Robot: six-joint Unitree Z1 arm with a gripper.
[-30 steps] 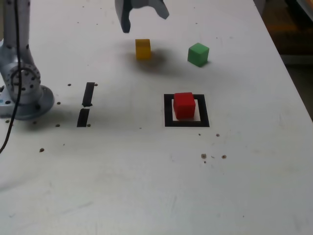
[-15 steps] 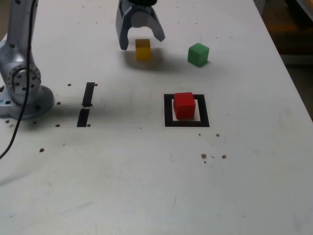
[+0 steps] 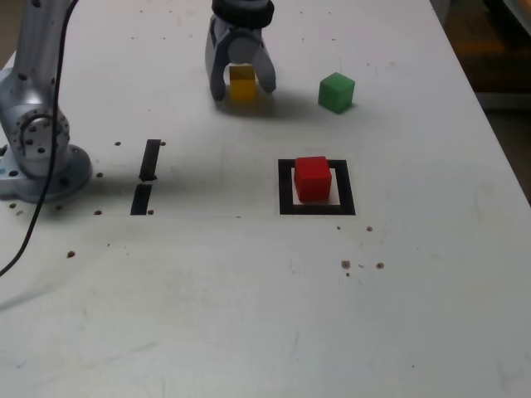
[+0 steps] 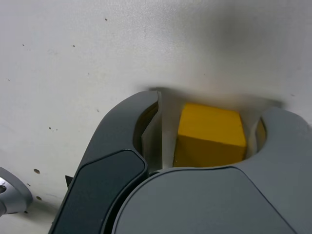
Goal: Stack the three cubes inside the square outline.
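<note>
Yellow cube (image 4: 209, 134) sits between the fingers of the partly open, lowered hand (image 3: 242, 93) (seemingly ungripped, pointing down).

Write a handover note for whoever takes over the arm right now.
Gripper: open, jaws on either side of the yellow cube, a gap showing in the wrist view; not gripped.
Red cube: inside the square outline.
Green cube: on the table, to the right of the yellow one in the exterior view.
Done: red cube placed in the outline.
Left: grip the yellow cube, then stack yellow and green on red; which goes first is your call.
</note>
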